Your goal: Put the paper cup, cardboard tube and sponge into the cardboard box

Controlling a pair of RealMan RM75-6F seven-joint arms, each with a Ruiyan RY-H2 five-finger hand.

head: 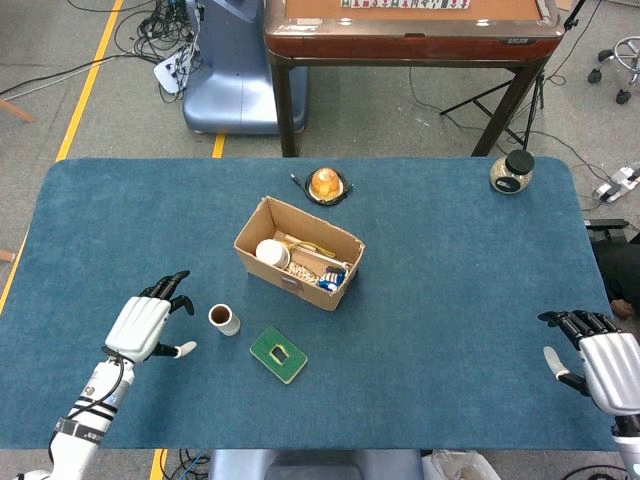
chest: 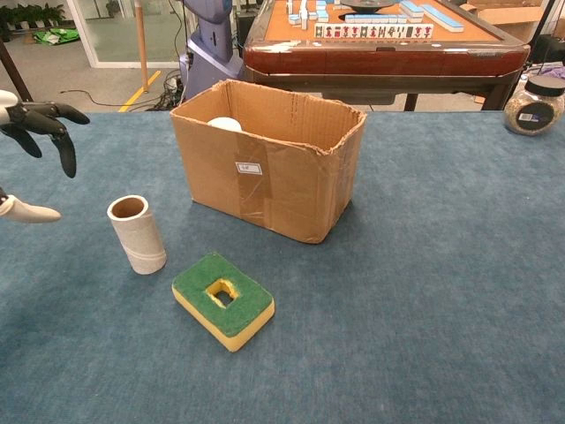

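Note:
The cardboard box (head: 298, 253) (chest: 274, 168) stands mid-table with its top open. A white paper cup (head: 271, 253) (chest: 224, 124) sits inside it at the left end. The cardboard tube (head: 223, 320) (chest: 137, 234) stands upright on the cloth, left of and in front of the box. A green and yellow sponge (head: 278, 354) (chest: 222, 299) with a hole lies flat beside the tube. My left hand (head: 148, 322) (chest: 31, 141) hovers just left of the tube, fingers spread, holding nothing. My right hand (head: 600, 360) is at the table's near right edge, open and empty.
The blue cloth table (head: 450, 270) also carries a round orange object ringed by a coiled black cable behind the box and a jar with a black lid (head: 512, 171) (chest: 535, 104) at the far right corner. A wooden mahjong table (chest: 380, 35) stands beyond the far edge.

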